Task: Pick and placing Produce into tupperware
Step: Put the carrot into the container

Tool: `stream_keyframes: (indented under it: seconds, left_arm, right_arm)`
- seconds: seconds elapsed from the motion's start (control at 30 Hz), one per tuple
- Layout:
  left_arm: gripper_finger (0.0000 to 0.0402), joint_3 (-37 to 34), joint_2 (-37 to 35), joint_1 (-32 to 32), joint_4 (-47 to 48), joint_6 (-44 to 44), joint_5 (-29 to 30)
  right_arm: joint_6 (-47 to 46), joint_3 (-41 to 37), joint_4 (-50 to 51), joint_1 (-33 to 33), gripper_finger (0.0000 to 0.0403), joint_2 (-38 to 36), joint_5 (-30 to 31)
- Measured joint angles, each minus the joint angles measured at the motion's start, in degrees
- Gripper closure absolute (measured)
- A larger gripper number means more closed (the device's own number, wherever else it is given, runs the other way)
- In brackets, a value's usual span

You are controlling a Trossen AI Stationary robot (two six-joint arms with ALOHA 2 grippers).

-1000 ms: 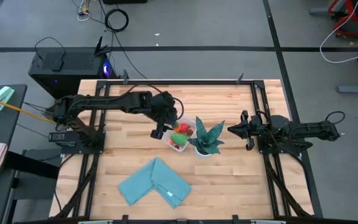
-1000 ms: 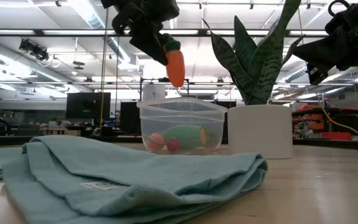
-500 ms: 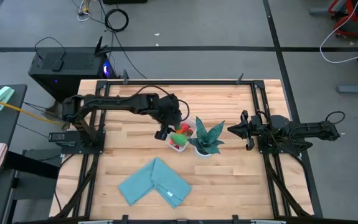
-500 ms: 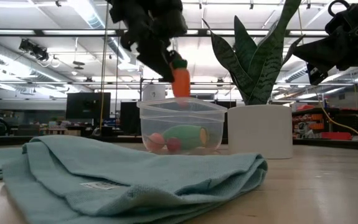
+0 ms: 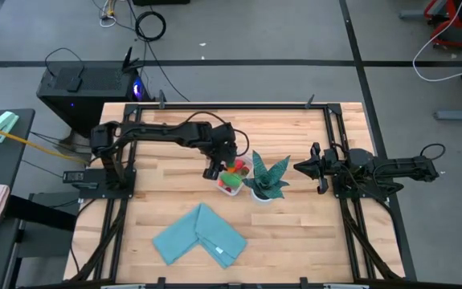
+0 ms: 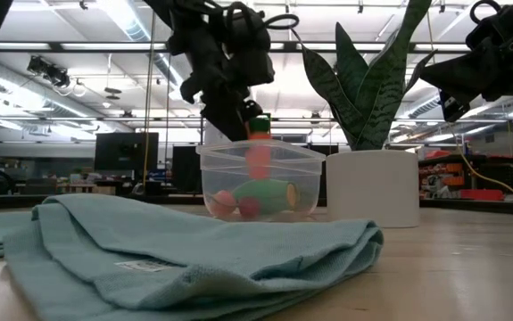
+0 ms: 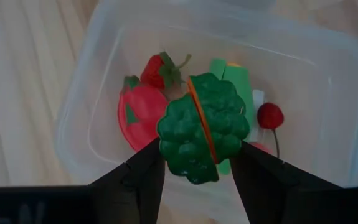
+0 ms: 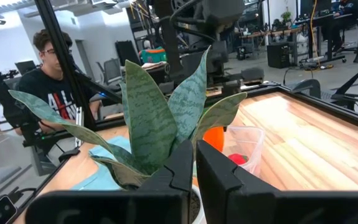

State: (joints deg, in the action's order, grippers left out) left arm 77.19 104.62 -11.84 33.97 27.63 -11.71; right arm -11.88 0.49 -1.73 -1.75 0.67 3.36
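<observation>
Jaws of the left gripper (image 7: pixel 197 163) clamp the carrot (image 6: pixel 258 152) by its leafy green top, orange body hanging point-down so it can slide straight into the tupperware (image 6: pixel 260 178). Carrot tip already sits below the box rim, not yet released. Inside lie a tomato (image 7: pixel 136 115), a strawberry (image 7: pixel 158 68), a green piece (image 7: pixel 236 81) and a small cherry (image 7: pixel 270 116), so the drop probably has to land in the gap between them. Box stands on the tabletop (image 5: pixel 166 193), just beside the potted plant (image 5: pixel 267 181); teal cloth (image 5: pixel 198 236) lies nearer the front edge. Right gripper (image 5: pixel 314 168) waits well off to its own side, jaws clenched on nothing.
</observation>
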Motion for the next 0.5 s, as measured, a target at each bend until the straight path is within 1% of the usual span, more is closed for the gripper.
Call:
stream_keyframes:
  seconds: [0.3, 0.5]
  left_arm:
    - [0.0224, 0.0, 1.1, -0.7, -0.7, 0.0, 0.0]
    - [0.0217, 0.0, 1.2, -1.1, -0.9, -0.4, 0.0]
  right_arm:
    - [0.0, 0.0, 0.0, 0.0, 0.0378, 0.1, 0.0]
    - [0.0, 0.0, 0.0, 0.0, 0.0378, 0.1, 0.0]
